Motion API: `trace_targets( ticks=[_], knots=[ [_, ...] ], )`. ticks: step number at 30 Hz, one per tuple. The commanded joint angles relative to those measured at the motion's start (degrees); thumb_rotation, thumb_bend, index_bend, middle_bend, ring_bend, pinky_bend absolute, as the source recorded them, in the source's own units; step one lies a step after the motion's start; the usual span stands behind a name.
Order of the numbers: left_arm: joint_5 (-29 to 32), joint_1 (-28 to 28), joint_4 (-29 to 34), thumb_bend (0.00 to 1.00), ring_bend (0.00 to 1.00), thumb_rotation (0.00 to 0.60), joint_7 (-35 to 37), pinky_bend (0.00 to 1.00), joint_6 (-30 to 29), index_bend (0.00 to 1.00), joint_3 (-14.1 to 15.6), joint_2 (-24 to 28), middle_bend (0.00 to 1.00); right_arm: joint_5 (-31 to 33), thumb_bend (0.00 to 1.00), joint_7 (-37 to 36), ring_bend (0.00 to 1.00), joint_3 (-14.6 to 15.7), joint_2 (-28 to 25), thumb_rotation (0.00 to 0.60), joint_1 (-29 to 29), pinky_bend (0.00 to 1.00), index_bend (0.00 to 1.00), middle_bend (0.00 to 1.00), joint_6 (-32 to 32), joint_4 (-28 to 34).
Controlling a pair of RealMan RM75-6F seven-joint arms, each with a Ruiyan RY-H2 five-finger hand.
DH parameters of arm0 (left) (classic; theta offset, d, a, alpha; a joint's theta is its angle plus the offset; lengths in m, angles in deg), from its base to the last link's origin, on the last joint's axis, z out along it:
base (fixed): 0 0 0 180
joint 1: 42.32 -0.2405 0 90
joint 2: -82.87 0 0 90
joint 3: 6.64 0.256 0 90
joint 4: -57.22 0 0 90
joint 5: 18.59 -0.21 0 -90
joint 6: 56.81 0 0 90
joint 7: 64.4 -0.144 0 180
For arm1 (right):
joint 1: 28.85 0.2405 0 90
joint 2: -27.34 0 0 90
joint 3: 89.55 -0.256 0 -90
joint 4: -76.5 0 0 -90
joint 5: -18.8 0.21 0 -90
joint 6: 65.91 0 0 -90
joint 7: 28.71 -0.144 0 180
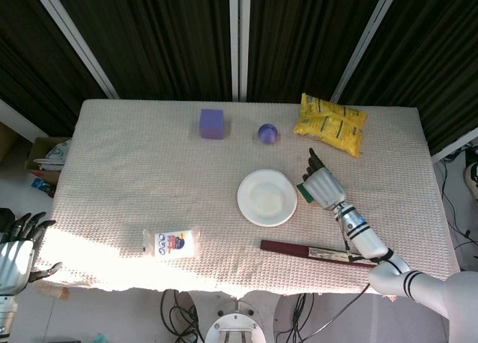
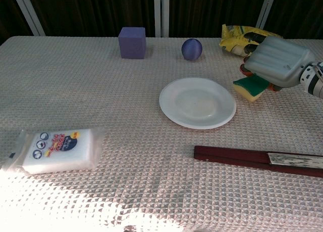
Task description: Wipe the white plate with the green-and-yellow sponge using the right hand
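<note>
The right hand [image 2: 277, 62], fingers curled over the soft green-and-yellow sponge [image 2: 251, 87], is holding it just right of the round white plate [image 2: 197, 102] on the counter. Light and compressible, the sponge is probably best gripped across its edges.

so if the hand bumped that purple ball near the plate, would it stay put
Probably not: the purple ball looks round and would likely roll, though the textured tablecloth may slow it. It sits apart from the white plate, unblocked.
</note>
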Motion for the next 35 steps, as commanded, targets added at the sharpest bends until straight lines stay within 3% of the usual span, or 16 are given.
trace_targets(
  ticks=[1,3,7,14,20,26,30,35],
  knots=[
    [-0.1,0.0,0.4,0.08,0.05,0.6,-0.3,0.11,-0.2,0.23,0.0,0.1,0.1,1.5,0.26,0.3,0.17,-0.1,0.1,0.6,-0.7,0.0,0.37,0.35,-1.1,-0.4],
    [-0.1,0.0,0.6,0.08,0.05,0.6,-0.6,0.11,-0.2,0.23,0.0,0.2,0.1,3.2,0.26,0.9,0.12,-0.5,-0.2,0.6,-1.0,0.0,0.18,0.28,-2.4,0.6],
    [-0.2,0.0,1.0,0.08,0.05,0.6,-1.0,0.11,-0.3,0.23,0.0,0.3,0.1,6.1,0.26,2.4,0.03,-1.3,-1.6,0.6,-1.6,0.0,0.01,0.18,-3.7,3.9],
    [-0.4,0.4,1.3,0.08,0.05,0.6,-1.0,0.11,-0.3,0.23,-0.4,0.4,0.1,9.4,0.26,-1.5,0.0,-2.7,-7.7,0.6,-5.9,0.0,0.0,0.09,1.2,13.5],
    [-0.7,0.8,0.9,0.08,0.05,0.6,-1.9,0.11,-1.6,0.23,-1.5,-0.3,0.1,6.5,0.26,-14.5,0.0,-3.0,-16.4,0.6,-15.1,0.0,0.0,0.13,16.1,23.5],
    [-0.9,0.8,1.4,0.08,0.05,0.6,-3.1,0.11,-3.3,0.23,-2.5,-1.0,0.1,2.0,0.26,-30.4,0.0,0.8,-25.4,0.6,-26.1,0.0,0.0,0.14,28.5,29.6],
    [-1.6,0.9,1.7,0.08,0.05,0.6,-4.7,0.11,-4.4,0.23,-2.8,-1.6,0.1,0.8,0.26,-35.5,0.0,3.4,-28.1,0.6,-31.8,0.0,0.0,0.12,33.5,30.8],
    [-1.8,1.2,2.7,0.08,0.05,0.6,-6.1,0.11,-4.1,0.23,-2.8,-1.9,0.1,0.7,0.26,-37.6,0.0,5.0,-30.3,0.6,-35.2,0.0,0.0,0.07,34.3,32.2]
  ],
)
